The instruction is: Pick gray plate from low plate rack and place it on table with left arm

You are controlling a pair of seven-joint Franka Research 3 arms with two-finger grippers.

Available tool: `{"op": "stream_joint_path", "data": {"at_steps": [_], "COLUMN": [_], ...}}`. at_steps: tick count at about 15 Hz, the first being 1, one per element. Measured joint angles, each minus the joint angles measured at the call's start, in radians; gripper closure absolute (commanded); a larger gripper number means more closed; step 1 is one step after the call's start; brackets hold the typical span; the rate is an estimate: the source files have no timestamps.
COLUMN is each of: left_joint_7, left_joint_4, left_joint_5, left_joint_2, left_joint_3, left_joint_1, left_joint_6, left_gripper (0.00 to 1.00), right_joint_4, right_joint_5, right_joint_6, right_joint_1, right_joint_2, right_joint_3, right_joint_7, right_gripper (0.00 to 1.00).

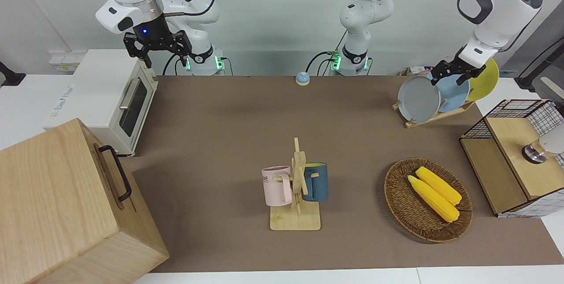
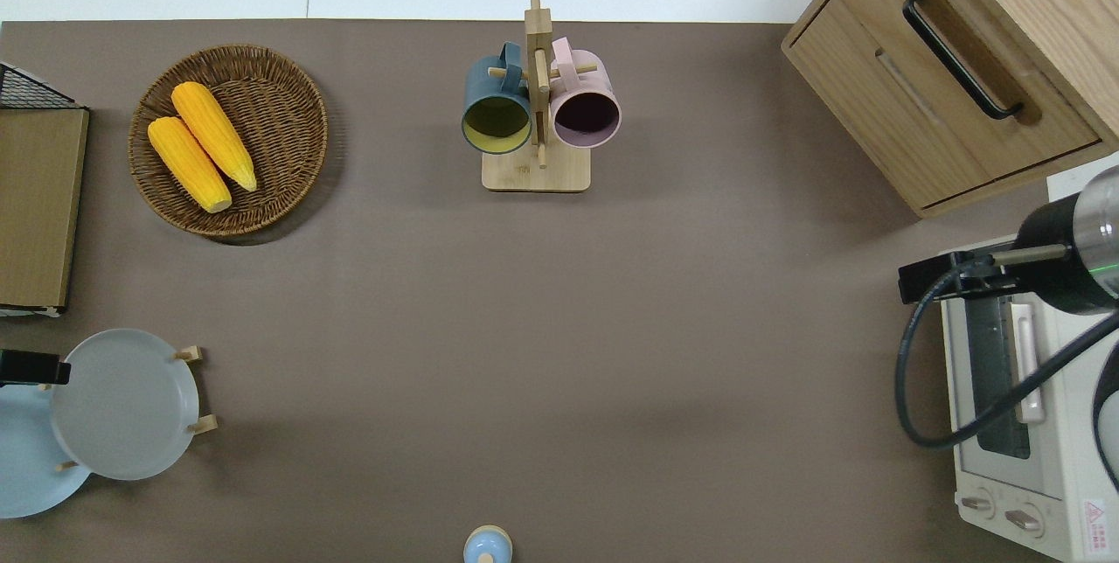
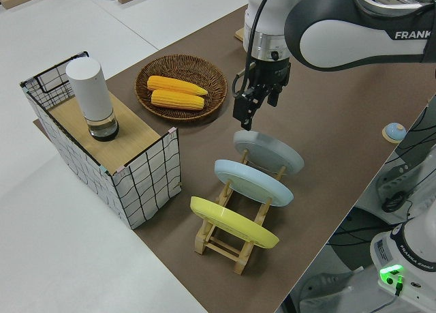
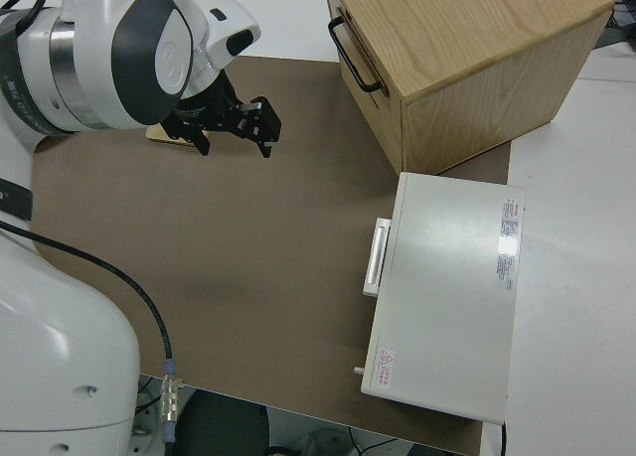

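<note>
The gray plate (image 1: 418, 99) sits slanted in the low plate rack (image 1: 434, 115) at the left arm's end of the desk (image 1: 229, 143), in the slot beside the sky-blue plate (image 1: 454, 92). The left claw (image 1: 450, 72) hangs over its upper rim, holding nothing; its fingers are wide open. Right arm is parked.

Hidden and cut-off parts around the low light-wood plate rack (image 3: 225, 241)

In the overhead view, the sky-blue plate (image 2: 22, 458) is cut by the frame edge and overlapped by the round pale blue-gray plate (image 2: 124, 403); only a black tip of the left end effector (image 2: 33, 367) is seen there, so its finger gap cannot be judged from that view.
</note>
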Motion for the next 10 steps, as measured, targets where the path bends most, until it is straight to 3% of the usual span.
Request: {"op": "stream_joint_path", "data": {"at_steps": [10], "left_joint_7": [0.000], "left_joint_4": [-0.234], "left_joint_5": [0.003], "left_joint_2": [-0.060], "left_joint_3": [0.002], "left_joint_1": [0.002], "left_joint_6": [0.222], "left_gripper": [0.00], "right_joint_4": [0.000], "right_joint_5": [0.000], "right_joint_6": [0.000], "right_joint_1": [0.000], "right_joint_2": [0.000], "right_joint_3": [0.000], "right_joint_7": [0.000], "right_gripper": [0.011]}}
